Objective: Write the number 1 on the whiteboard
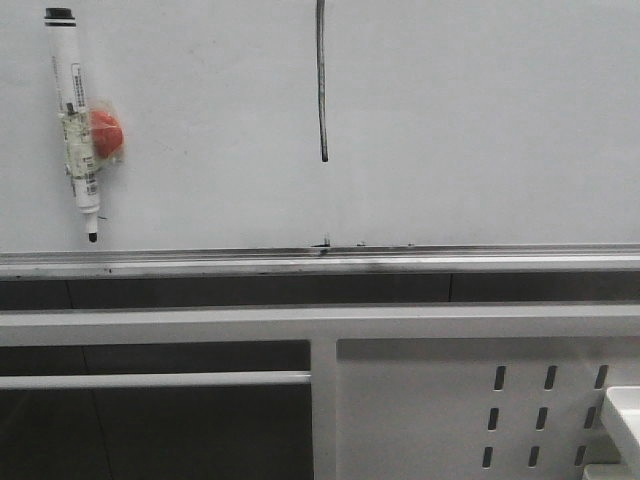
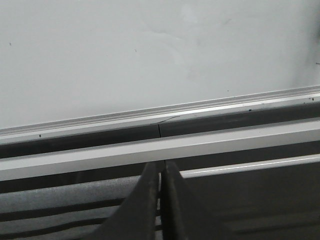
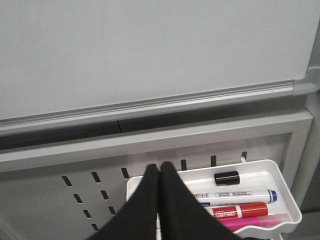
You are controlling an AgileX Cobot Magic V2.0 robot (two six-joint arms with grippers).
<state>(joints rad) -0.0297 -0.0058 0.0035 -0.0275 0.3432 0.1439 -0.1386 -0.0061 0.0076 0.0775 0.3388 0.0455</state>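
The number 1 already stands on the whiteboard as a thin, slightly wavy dark stroke that runs down from the top edge of the front view and ends well above the silver tray rail, out of sight of both wrist cameras. The board itself looks rigid, glossy and slick, so a pen tip should glide with little pressure; the fresh ink probably smears easily and is best left untouched. A capless marker clings upright to the board, apparently by a red magnet taped to its barrel; it looks light and stiff, and the barrel just above or below the magnet seems the sensible place to grip it. The left gripper has its fingers pressed together, holding nothing, with the rail and board ahead of it. The right gripper is likewise closed and empty, hovering over a white tray of pens.
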